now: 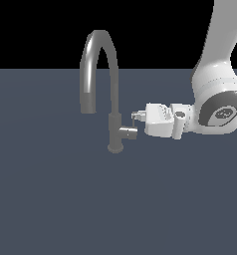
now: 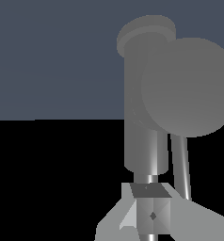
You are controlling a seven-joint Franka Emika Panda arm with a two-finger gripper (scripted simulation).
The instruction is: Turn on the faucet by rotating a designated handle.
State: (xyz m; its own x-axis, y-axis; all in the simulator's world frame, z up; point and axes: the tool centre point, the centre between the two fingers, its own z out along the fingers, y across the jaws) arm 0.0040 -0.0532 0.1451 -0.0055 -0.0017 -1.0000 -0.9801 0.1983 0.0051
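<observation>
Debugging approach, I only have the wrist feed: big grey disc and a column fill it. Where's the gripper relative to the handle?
Observer: In the exterior view the gripper sits at the handle, reaching in horizontally from the exterior view's right.
Operator: Is the pin between the fingers?
Observer: Fingertips are at the thin pin, above the stubby cylinder; whether they pinch it I cannot tell.
Operator: Spout in the way?
Observer: No. The faucet arches its spout high and toward the exterior view's left, away from the arm.
</observation>
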